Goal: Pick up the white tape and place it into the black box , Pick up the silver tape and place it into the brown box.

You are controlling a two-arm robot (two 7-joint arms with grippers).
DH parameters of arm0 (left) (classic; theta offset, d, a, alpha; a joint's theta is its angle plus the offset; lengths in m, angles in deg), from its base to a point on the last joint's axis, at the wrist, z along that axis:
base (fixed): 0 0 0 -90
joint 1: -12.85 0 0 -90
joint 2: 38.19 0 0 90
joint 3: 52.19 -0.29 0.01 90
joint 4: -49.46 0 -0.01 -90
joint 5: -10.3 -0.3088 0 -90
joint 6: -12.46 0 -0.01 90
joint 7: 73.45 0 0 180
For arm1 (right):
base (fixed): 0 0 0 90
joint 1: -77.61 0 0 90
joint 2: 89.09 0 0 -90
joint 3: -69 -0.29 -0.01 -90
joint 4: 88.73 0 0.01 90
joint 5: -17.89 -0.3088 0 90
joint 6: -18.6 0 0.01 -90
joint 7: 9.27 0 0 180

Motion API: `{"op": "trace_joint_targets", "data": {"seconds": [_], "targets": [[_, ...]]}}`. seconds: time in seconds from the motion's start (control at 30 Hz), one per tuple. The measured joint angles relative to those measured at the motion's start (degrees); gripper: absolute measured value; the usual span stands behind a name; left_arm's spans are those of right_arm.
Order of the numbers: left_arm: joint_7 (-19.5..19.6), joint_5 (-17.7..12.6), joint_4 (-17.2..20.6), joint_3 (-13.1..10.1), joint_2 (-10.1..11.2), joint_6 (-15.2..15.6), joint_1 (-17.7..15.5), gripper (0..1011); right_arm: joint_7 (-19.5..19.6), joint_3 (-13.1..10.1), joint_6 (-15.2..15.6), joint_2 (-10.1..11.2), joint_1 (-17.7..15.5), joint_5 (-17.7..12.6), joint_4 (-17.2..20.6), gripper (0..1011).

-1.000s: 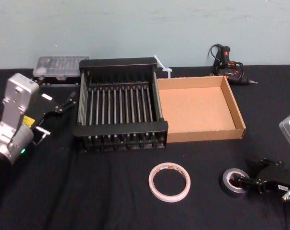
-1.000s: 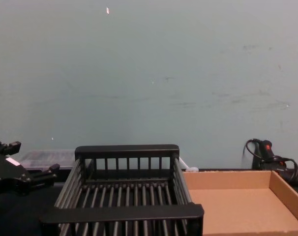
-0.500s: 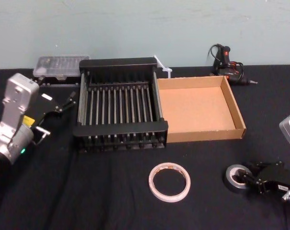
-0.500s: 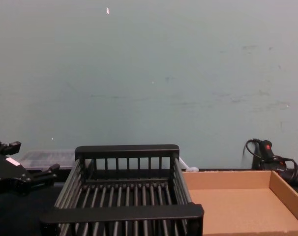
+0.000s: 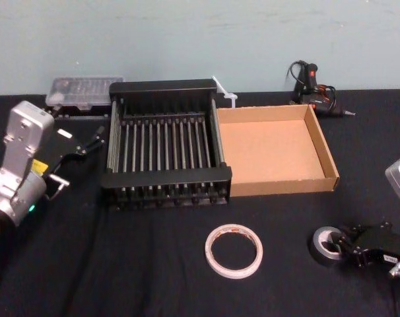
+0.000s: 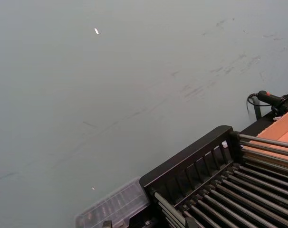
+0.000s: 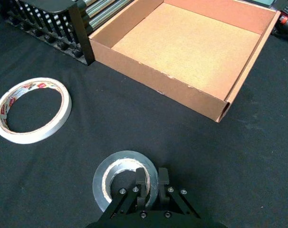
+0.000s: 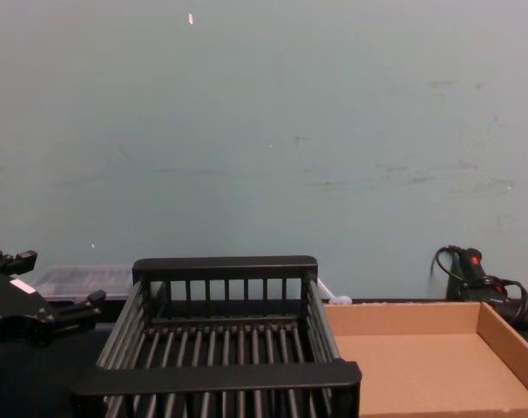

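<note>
Right gripper (image 7: pixel 152 180) first: its fingers (image 7: pixel 163 176) are drawn in narrow, clamped across the wall of the silver tape (image 7: pixel 120 157), one finger down inside the pale core and the other on the outer edge. The roll sits at the near right of the table, low over the black cloth; whether it touches the cloth, I cannot tell.

Out from there, the white tape (image 7: pixel 34 137) lies flat on the cloth to the left of the silver roll, apart from it, red print showing on its face. It rests in front of the seam where the two boxes meet.

Beyond it, the brown box (image 5: pixel 282 186) and the black box (image 5: pixel 167 177) stand side by side, walls touching, black on the left. The cardboard floor is bare and so are the slats.

Over on the left, the left gripper (image 5: pixel 81 158) hangs above the table just beside the black box's left wall, fingers spread apart, gripping nothing.

At the back edge, a clear plastic case (image 5: pixel 81 89) sits behind the crate's left corner and a black glue gun (image 5: pixel 312 82) with its cord lies behind the cardboard tray.

The table (image 5: pixel 140 264) is draped in black cloth, and a pale blue-green wall (image 8: pixel 264 131), faintly scuffed, closes the room behind.
</note>
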Motion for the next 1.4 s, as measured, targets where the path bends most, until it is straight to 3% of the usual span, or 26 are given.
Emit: {"op": "trace_joint_targets", "data": {"seconds": [0.33,0.67,1.1,1.4], "targets": [[0.0,0.0,0.0,0.0,0.0,0.0,0.0,1001,-0.6,-0.3,-0.5,0.1,-0.1,-0.6,0.0,161],[0.0,0.0,0.0,0.0,0.0,0.0,0.0,1001,0.6,-0.9,-1.4,-1.6,1.8,-1.7,-0.1,160],[0.0,0.0,0.0,0.0,0.0,0.0,0.0,1001,3.3,0.5,-2.5,-6.3,9.2,-0.2,-3.2,160],[0.0,0.0,0.0,0.0,0.0,0.0,0.0,1001,4.6,2.4,-2.7,-10.7,15.2,2.5,-8.0,160]]}}
